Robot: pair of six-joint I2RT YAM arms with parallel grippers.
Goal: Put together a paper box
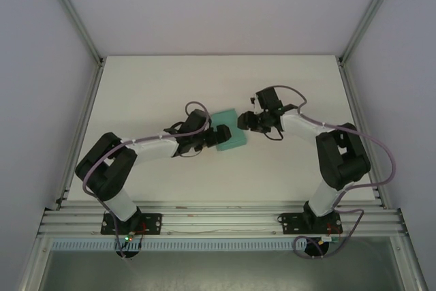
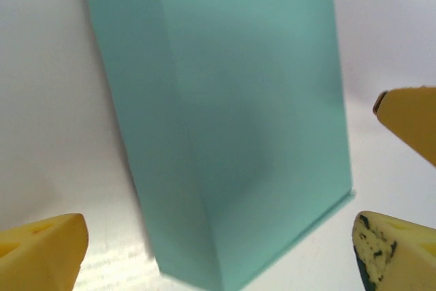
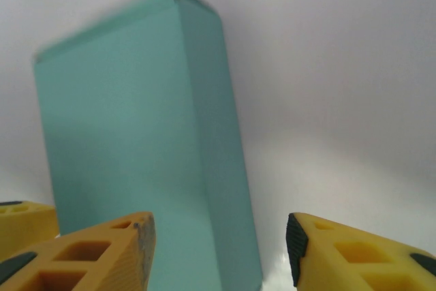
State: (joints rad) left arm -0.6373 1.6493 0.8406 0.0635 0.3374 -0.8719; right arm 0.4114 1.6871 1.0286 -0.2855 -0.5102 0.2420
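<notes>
So the small flat rectangular teal-green paper box (image 1: 231,131) lies flat on the white tabletop (image 1: 150,93), pretty much dead centre and right between the two arms. Its long axis runs away from the robot, with the far end leaning a bit to the left. From what I can see it looks folded up into a closed block, with no loose flaps showing, though the wrist views are a little blurry.

The left tool (image 1: 221,135) sits at the box's near-left end. In its own camera the yellow fingers (image 2: 41,250) are spread wide on either side of that end, and I don't see them pinching anything. The box (image 2: 238,120) stretches straight ahead of it, lengthwise.

The right tool (image 1: 244,122) is up against the right-hand long edge. Its jaws are parted too, about halfway I'd say. The box (image 3: 129,134) sits ahead and to the left, with one corner poking in behind a finger (image 3: 102,250).

My guess is both tools are equally close. The left one is lined up with the long axis, so it's the one placed to slide over the box's end. The right one meets it side-on.
</notes>
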